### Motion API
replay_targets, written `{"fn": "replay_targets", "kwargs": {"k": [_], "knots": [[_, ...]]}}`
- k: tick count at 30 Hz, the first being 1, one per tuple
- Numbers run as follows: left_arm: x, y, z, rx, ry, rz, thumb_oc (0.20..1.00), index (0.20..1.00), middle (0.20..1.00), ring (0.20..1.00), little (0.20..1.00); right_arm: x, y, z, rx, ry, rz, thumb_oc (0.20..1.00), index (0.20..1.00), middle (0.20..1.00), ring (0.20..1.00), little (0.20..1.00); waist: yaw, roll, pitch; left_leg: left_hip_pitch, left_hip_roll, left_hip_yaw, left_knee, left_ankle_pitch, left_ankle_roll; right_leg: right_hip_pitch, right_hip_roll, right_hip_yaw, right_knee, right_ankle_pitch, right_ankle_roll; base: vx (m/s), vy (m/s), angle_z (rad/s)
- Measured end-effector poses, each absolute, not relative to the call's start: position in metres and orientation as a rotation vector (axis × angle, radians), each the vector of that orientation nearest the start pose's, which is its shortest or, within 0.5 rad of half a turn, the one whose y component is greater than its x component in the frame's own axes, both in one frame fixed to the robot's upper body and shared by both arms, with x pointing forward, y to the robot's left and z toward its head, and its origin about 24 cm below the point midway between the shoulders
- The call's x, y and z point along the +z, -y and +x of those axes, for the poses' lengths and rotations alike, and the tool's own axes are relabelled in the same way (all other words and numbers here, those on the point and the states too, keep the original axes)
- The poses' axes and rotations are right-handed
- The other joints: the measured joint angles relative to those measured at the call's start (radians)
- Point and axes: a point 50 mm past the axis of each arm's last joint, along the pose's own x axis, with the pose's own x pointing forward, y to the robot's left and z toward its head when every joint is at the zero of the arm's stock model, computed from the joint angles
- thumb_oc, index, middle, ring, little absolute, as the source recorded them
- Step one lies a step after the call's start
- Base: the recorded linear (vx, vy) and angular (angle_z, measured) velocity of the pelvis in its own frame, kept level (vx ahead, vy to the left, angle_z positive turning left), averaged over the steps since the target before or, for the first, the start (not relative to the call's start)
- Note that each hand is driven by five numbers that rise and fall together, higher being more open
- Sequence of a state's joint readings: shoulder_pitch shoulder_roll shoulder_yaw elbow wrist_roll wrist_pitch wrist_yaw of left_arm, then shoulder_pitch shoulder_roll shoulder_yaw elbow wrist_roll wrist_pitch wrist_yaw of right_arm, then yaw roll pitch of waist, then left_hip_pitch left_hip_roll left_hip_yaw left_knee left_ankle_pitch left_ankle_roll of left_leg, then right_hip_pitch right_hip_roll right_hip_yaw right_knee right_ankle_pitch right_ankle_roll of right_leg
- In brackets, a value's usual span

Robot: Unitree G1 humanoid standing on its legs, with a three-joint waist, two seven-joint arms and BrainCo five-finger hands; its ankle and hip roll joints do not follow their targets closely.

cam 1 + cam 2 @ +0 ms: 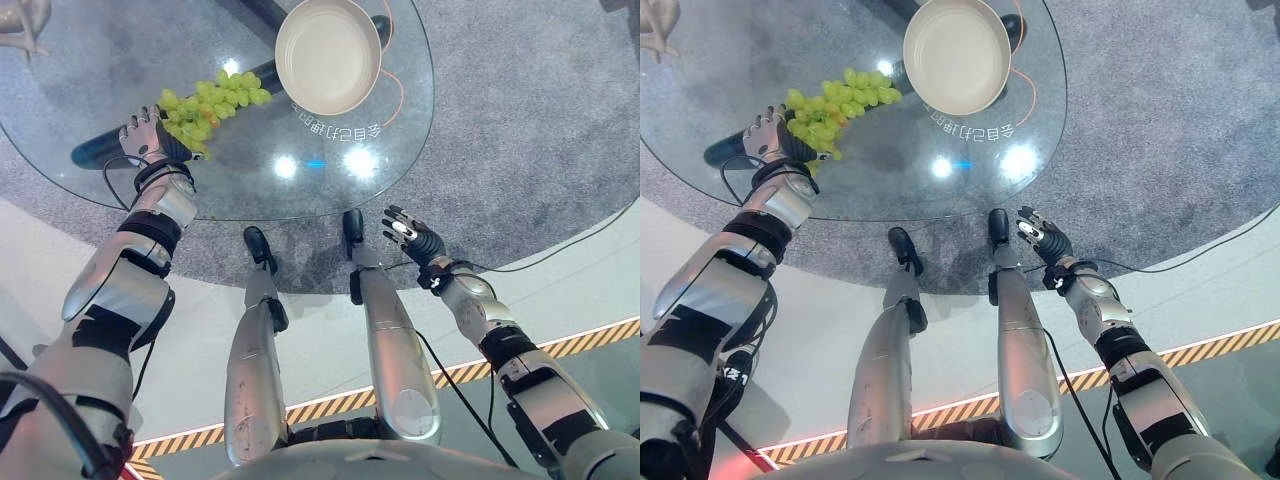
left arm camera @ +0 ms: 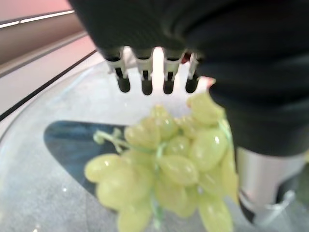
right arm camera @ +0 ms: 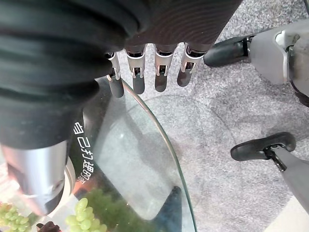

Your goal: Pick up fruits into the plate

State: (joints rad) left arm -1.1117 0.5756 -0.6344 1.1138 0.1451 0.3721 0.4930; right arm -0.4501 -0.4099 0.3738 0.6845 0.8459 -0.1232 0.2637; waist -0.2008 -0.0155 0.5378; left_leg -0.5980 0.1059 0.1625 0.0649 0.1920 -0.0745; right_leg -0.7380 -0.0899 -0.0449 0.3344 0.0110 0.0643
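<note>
Green grapes (image 1: 212, 106), one big bunch, lying on the round glass table (image 1: 90, 60) toward its left edge, stem end pointing away from the plate. The cream plate (image 1: 328, 55) sits just beside the bunch's far tip, close to the table's right edge, and it's got nothing in it so far.

Left hand (image 1: 142, 137) is right at the near end of the bunch, over the table's left rim. In the left wrist view the fingers (image 2: 145, 79) reach out straight over the grapes (image 2: 166, 164) with the thumb down alongside them, so it's touching or nearly touching the fruit, but I honestly can't tell if anything is actually pinched.

Right hand (image 1: 412, 237) hangs well off the table, past its near edge, above the grey carpet (image 1: 540, 120). Its fingers (image 3: 161, 72) are straight and relaxed, holding nothing; the right wrist view looks past them at the glass rim (image 3: 159, 140).
</note>
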Motion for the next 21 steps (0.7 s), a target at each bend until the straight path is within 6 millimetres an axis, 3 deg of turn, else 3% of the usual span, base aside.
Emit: {"fn": "replay_targets", "kwargs": {"k": [3,4,5,14,21], "knots": [[0.177,-0.262,0.400,0.633,-0.161,1.204,1.000,1.000,1.000,1.000,1.000,0.023,0.177,0.322,0.322,-0.186,0.281,1.000,1.000,1.000,1.000,1.000,0.001,-0.006,-0.002,-0.008,-0.001,0.006,0.003,-0.002,0.001,-0.007,0.000,0.004,-0.002,0.000,0.000,0.00,0.000,0.00],[0.176,-0.263,0.400,0.636,-0.172,1.208,0.721,0.721,0.721,0.721,0.721,0.022,0.176,0.321,0.325,-0.186,0.282,1.000,1.000,1.000,1.000,1.000,0.000,-0.007,-0.003,-0.008,-0.001,0.008,0.003,-0.003,0.001,-0.007,0.000,0.005,-0.002,0.000,0.000,0.00,0.000,0.00],[0.176,-0.264,0.399,0.639,-0.180,1.213,0.200,0.200,0.200,0.200,0.200,0.022,0.175,0.321,0.327,-0.185,0.287,1.000,1.000,1.000,1.000,1.000,-0.001,-0.007,-0.003,-0.008,-0.001,0.008,0.003,-0.004,0.000,-0.008,0.001,0.006,-0.003,0.000,0.000,-0.02,-0.035,-0.03],[0.191,-0.264,0.402,0.678,-0.181,1.249,0.200,0.200,0.200,0.200,0.200,0.028,0.170,0.322,0.343,-0.156,0.313,1.000,1.000,1.000,1.000,1.000,-0.006,-0.015,-0.005,-0.029,0.000,0.008,0.006,-0.008,0.001,-0.028,0.001,0.007,-0.003,0.002,0.002,0.00,-0.007,0.00],[0.189,-0.267,0.401,0.686,-0.208,1.264,0.200,0.200,0.200,0.200,0.200,0.028,0.168,0.322,0.340,-0.143,0.359,1.000,1.000,1.000,1.000,1.000,-0.015,-0.027,-0.007,-0.034,0.000,0.010,0.015,-0.012,0.001,-0.029,0.000,0.008,-0.003,0.003,0.004,0.00,0.000,0.00]]}}
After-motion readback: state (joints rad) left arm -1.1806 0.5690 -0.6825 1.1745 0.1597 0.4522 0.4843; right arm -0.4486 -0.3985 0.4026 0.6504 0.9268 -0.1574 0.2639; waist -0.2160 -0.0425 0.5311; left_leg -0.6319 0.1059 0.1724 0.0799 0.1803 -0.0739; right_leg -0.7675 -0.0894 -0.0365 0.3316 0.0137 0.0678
